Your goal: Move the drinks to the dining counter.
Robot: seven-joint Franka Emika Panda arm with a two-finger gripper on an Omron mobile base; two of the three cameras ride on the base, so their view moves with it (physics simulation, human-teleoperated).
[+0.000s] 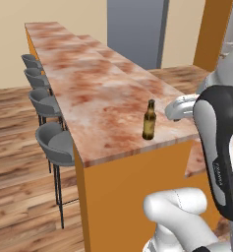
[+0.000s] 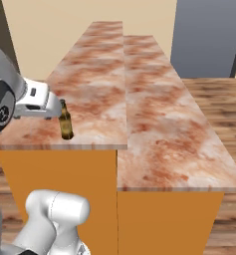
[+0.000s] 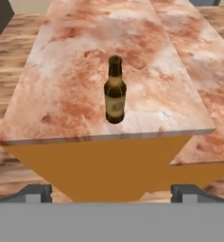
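Hand view shows the brown beer bottle point(image 3: 115, 90) standing upright near the end of the dining counter point(image 3: 61, 94), with the gripper point(image 3: 111, 193) jaws spread wide and empty.

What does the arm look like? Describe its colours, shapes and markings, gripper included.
The arm has rounded glossy white shells with black joint sections; one black link carries small pale lettering, too small to read. The hand is a white block. The gripper has two small dark grey, squarish finger tips.
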